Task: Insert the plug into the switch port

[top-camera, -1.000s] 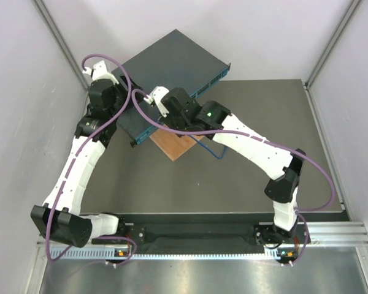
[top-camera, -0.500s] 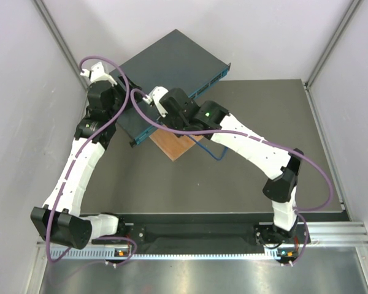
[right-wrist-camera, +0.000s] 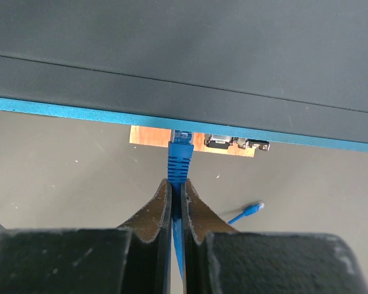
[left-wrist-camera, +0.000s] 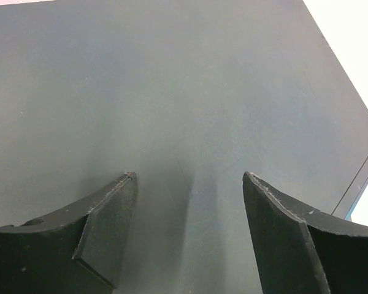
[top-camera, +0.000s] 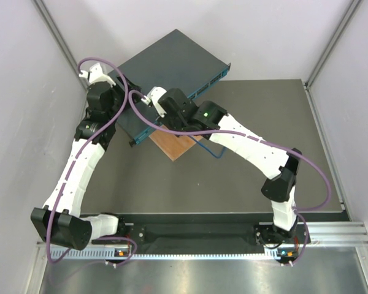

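The switch is a dark teal box lying at an angle at the back of the table. In the right wrist view its blue front edge runs across the frame. My right gripper is shut on the thin blue cable just behind the plug. The plug's clear tip meets the switch's front edge; how deep it sits is hidden. The cable's other end lies loose on the mat. My left gripper is open and empty, its fingers close over the switch's top. In the top view it is at the switch's left end.
An orange-brown wooden square lies under the switch's front edge, with small grey metal pieces on it. The blue cable loops onto the dark mat to the right. Purple robot cables arc over both arms. Grey walls close in on both sides.
My right wrist has shifted slightly left and toward the switch with the cable in it. My left wrist has hardly moved.
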Action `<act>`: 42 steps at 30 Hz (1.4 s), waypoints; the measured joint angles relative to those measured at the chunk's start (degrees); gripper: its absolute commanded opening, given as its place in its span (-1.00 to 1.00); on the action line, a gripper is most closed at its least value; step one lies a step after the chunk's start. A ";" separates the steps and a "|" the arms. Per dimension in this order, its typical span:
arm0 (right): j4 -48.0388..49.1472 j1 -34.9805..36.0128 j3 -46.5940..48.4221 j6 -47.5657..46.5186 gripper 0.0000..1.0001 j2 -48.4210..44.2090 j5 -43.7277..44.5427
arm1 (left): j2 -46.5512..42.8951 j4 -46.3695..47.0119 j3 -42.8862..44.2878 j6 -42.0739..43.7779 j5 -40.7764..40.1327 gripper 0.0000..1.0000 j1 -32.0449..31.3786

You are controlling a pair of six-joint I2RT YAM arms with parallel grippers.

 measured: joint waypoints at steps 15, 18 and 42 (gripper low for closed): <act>7.78 -0.61 -9.62 -0.98 -0.28 -5.31 -3.61 | -0.07 -0.76 0.79 1.70 4.94 0.78 1.22; 15.21 -0.83 -18.18 -2.12 -0.04 -10.27 -4.96 | -0.24 -1.42 1.03 3.17 8.48 0.90 2.34; 25.03 -38.47 -48.76 2.56 1.00 -48.54 -24.92 | -7.48 -29.73 11.61 28.57 22.18 0.98 6.40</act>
